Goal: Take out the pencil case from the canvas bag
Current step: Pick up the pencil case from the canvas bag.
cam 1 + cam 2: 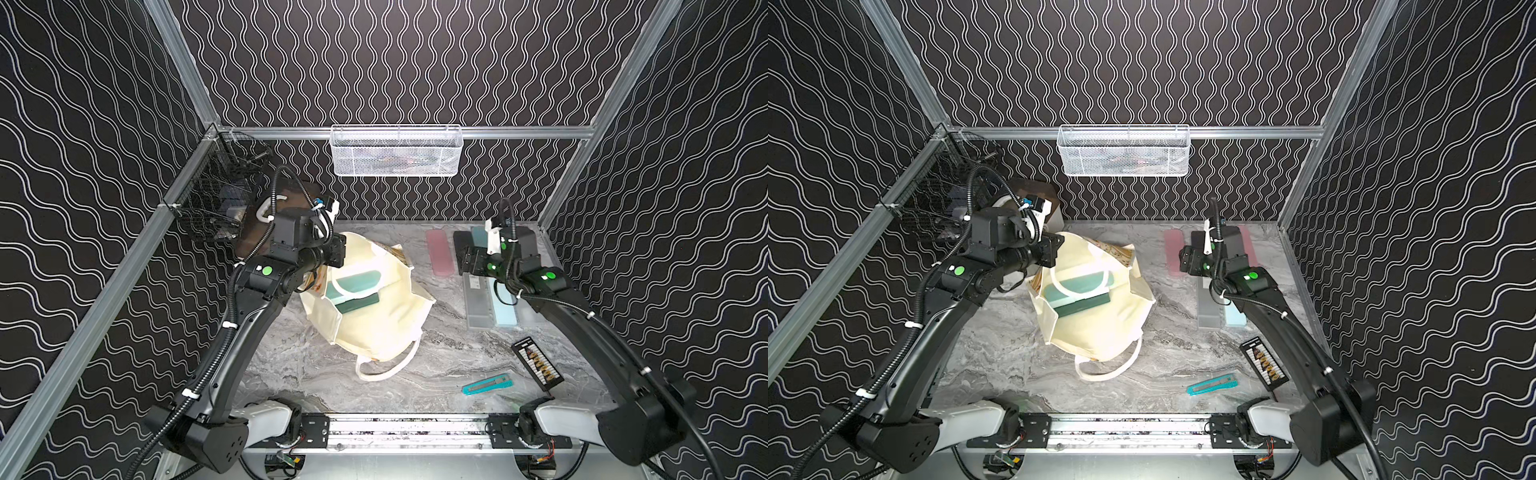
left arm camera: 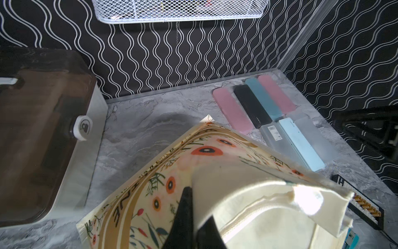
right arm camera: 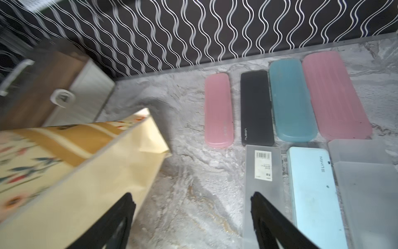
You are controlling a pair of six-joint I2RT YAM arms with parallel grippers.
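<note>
l arm (image 1: 249,328), wrist at canvas bag (image 1: 382,328) rim

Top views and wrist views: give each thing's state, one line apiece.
Cream canvas bag with floral side: mouth open, rim pinched.
Green rectangular pencil case: inside the bag.
Left gripper: shut on the bag's rim.
Right gripper: open, empty.
White box with brown lid: lid on.

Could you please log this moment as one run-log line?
left gripper: shut on canvas bag | right gripper: open | pencil case: inside bag
</note>
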